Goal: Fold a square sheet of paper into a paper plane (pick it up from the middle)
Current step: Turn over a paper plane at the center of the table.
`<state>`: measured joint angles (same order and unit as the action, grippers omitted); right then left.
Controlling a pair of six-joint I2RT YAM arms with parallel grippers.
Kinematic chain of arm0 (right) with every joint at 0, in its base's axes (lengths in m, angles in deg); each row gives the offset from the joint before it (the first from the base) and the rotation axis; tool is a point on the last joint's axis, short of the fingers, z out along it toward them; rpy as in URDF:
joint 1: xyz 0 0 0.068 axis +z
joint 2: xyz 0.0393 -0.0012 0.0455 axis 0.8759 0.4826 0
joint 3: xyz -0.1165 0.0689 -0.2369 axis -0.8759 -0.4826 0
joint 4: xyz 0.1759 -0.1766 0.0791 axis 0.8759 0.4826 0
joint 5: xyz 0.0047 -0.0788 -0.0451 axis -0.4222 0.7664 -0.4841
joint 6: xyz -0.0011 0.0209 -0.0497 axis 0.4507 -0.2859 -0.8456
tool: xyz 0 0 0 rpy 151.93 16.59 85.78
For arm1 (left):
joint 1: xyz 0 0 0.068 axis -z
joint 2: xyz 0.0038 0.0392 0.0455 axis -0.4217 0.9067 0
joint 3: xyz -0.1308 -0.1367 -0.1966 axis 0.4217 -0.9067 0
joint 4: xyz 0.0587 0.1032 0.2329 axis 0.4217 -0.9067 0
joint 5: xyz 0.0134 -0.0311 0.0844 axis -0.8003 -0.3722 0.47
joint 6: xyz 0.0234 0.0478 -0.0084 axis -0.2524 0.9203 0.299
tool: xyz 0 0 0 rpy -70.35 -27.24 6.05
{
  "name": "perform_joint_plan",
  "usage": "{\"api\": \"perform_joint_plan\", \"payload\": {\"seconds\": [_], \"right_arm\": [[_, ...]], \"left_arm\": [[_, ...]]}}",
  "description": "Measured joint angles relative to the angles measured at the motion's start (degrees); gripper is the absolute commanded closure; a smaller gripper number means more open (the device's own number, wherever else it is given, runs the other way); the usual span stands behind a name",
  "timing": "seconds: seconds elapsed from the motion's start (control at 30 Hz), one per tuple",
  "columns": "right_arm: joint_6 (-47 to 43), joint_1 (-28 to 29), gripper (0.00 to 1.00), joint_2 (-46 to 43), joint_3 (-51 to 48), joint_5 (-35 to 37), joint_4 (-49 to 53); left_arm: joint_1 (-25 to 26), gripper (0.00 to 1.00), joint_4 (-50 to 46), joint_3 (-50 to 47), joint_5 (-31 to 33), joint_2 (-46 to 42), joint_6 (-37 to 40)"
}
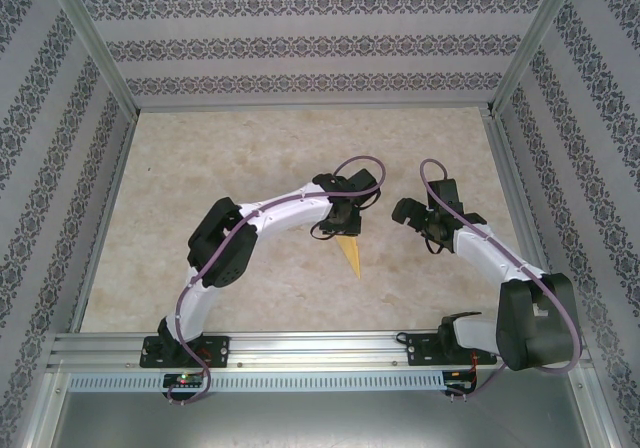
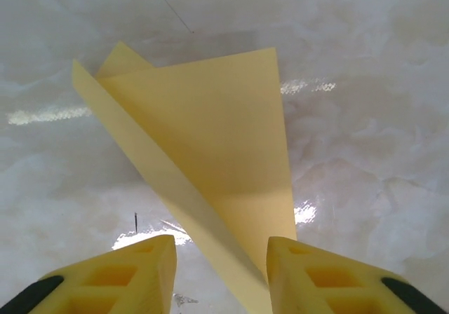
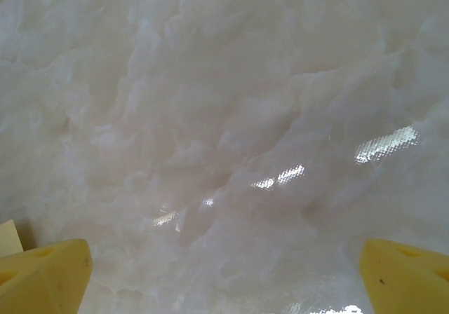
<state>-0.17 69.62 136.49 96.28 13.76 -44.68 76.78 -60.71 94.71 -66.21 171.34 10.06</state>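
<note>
Between the part-narrowed fingers of the left gripper [image 2: 221, 247] sits the paper plane [image 2: 210, 139], likely lined up for creasing, while the right gripper [image 3: 224, 258] stands wide and empty.

the table [image 1: 200, 168] has a pale marble-like top with bright glare spots. patterned walls [image 1: 300, 38] stand on three sides, with metal posts [image 1: 92, 43] at the corners and a metal rail [image 1: 320, 348] along the near edge.

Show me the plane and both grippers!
plane [image 2: 210, 139]: left wrist view, on its broad upper flap.
left gripper [image 2: 221, 244]: left wrist view, midway between its yellow fingertips.
right gripper [image 3: 224, 251]: right wrist view, midway between its yellow fingertips.
</note>
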Motion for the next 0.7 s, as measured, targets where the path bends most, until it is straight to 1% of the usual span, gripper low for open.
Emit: {"api": "perform_joint_plan", "payload": {"seconds": [0.03, 0.1, 0.17, 0.27, 0.4, 0.67, 0.7], "right_arm": [[0.00, 0.00, 0.02, 0.00, 0.00, 0.00, -0.04], [0.00, 0.00, 0.02, 0.00, 0.00, 0.00, -0.13], [0.00, 0.00, 0.02, 0.00, 0.00, 0.00, -0.28], [0.00, 0.00, 0.02, -0.02, 0.00, 0.00, -0.28], [0.00, 0.00, 0.02, -0.02, -0.02, 0.00, -0.31], [0.00, 0.00, 0.02, -0.52, -0.04, -0.74, -0.15], [-0.04, 0.00, 0.02, -0.85, -0.04, -1.18, 0.00]], "left_arm": [[0.09, 0.74, -0.24, 0.00, 0.02, 0.00, -0.15], [0.22, 0.76, -0.61, -0.02, 0.09, 0.00, -0.37], [0.37, 0.75, -0.87, -0.02, 0.20, 0.00, -0.42], [0.44, 0.71, -1.07, -0.24, 0.22, 0.00, -0.44], [0.44, 0.73, -1.18, -0.70, 0.20, 0.00, -0.44], [0.46, 0.99, -1.16, -1.84, 0.90, -0.22, -0.26], [0.46, 1.00, -1.09, -2.08, 1.11, -0.63, 0.09]]}}
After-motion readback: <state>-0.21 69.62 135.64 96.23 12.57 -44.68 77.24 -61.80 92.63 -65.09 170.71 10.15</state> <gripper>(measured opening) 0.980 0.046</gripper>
